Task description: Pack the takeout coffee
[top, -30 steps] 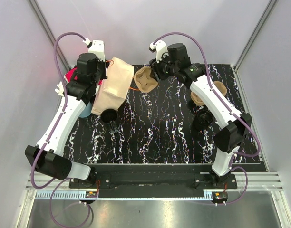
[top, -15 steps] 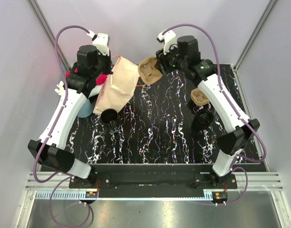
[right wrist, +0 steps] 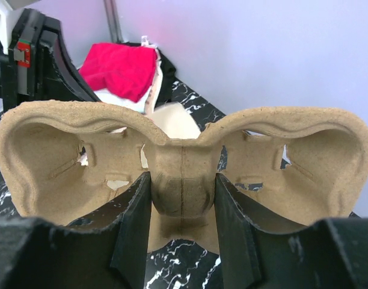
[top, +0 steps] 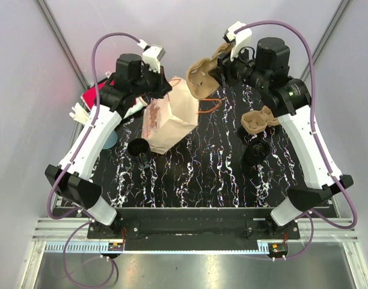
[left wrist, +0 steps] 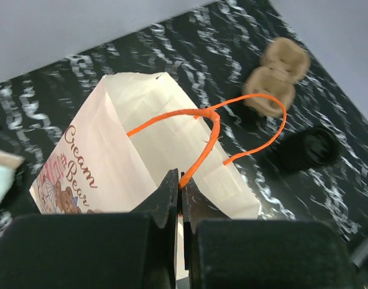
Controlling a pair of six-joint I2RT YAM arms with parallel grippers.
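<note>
Lifting: left gripper (left wrist: 180, 182) now clamped on bag handle (left wrist: 211, 114), paper bag (left wrist: 130, 150) raised | right gripper (right wrist: 183, 205) grips cup carrier (right wrist: 184, 156), carried higher

Paper bag (top: 172, 117) cream, orange handles (left wrist: 211, 115), maroon lettering. Cup carrier (right wrist: 184, 174) brown. Table (top: 202, 174) black, white marble veining. Cloth (right wrist: 121, 69) at 10 o'clock red.

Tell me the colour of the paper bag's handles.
Orange handles, on a cream paper bag; the left wrist view shows them best.
</note>
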